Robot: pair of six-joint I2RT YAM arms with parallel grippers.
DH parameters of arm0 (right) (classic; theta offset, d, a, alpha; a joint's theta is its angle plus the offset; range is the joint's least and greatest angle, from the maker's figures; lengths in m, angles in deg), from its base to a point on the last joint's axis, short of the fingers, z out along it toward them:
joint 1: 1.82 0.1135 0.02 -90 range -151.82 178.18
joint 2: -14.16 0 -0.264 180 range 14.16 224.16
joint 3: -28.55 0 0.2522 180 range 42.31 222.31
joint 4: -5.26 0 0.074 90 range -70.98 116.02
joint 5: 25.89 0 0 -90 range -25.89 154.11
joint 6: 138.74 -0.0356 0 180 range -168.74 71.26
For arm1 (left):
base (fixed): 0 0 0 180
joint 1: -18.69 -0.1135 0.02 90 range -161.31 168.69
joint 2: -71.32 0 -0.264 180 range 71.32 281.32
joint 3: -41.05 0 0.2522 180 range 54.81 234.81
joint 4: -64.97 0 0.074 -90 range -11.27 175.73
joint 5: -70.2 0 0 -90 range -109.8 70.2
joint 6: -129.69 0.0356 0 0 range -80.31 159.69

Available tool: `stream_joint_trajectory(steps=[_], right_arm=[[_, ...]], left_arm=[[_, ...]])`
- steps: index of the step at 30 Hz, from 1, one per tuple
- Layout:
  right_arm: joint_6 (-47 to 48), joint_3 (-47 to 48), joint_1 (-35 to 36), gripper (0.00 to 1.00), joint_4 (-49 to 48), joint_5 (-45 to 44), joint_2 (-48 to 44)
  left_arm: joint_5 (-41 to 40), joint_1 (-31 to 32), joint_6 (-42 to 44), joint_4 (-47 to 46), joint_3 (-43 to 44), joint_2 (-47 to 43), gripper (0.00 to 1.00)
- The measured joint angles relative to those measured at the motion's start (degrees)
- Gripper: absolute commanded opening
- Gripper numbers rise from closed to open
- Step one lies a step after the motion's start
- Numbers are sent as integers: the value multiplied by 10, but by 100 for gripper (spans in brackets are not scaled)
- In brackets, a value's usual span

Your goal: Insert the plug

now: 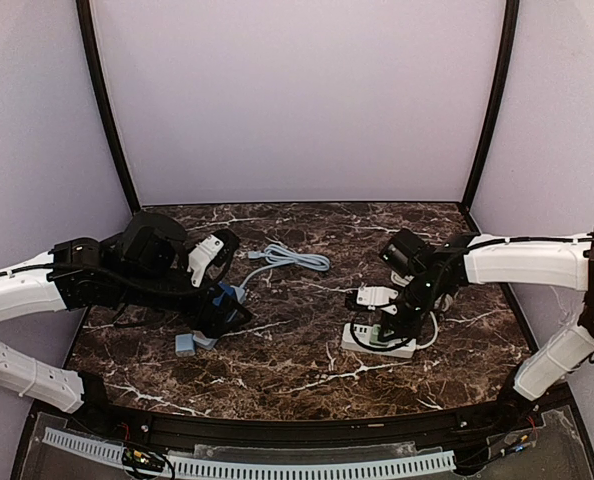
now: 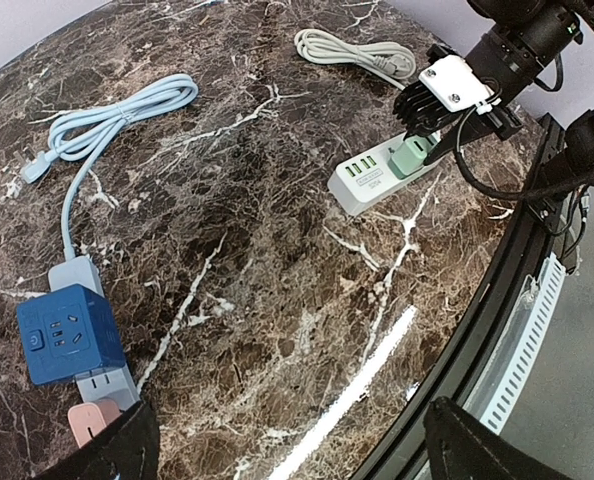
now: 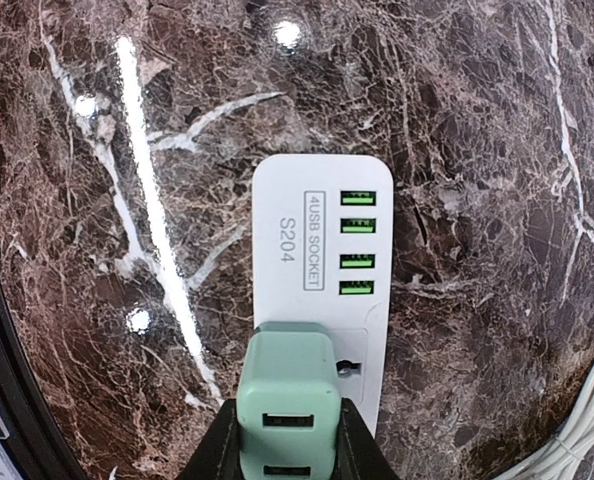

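The right pincer (image 3: 289,445) is clamped narrow on a mint-green plug (image 3: 289,385), one dark finger (image 3: 215,450) on each side of its body. The plug stands directly under the pincer, over the socket end of the white power strip (image 3: 297,215). Part of a socket opening shows just beside the plug. Whether the plug's pins are fully seated cannot be told. Ahead of the fingers, the strip carries four green USB ports in a row and the print "4USB SOCKET S204". It lies flat on the dark marble table (image 3: 457,120), and a white cable (image 3: 589,420) curls off to the pincer's side.

The left pincer (image 2: 292,450) is spread wide and holds nothing, hovering above the table well apart from the strip. Beside one of its fingers (image 2: 107,450) sits a blue cube socket (image 2: 67,335) with a pink plug (image 2: 87,420) at its near side. Farther out from the cube lies a looped pale blue cable (image 2: 117,115).
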State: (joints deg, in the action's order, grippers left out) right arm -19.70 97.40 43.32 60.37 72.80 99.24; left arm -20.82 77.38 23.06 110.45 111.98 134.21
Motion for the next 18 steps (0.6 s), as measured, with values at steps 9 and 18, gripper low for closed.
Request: stream_joint_trajectory(steps=[9,18], right_arm=[[-10,35,0,0,9,5,39],[-15,28,0,0,1,7,43]], left_arm=[[0,0,1,-3,0,2,92],[-5,0,-8,-3,3,9,92]])
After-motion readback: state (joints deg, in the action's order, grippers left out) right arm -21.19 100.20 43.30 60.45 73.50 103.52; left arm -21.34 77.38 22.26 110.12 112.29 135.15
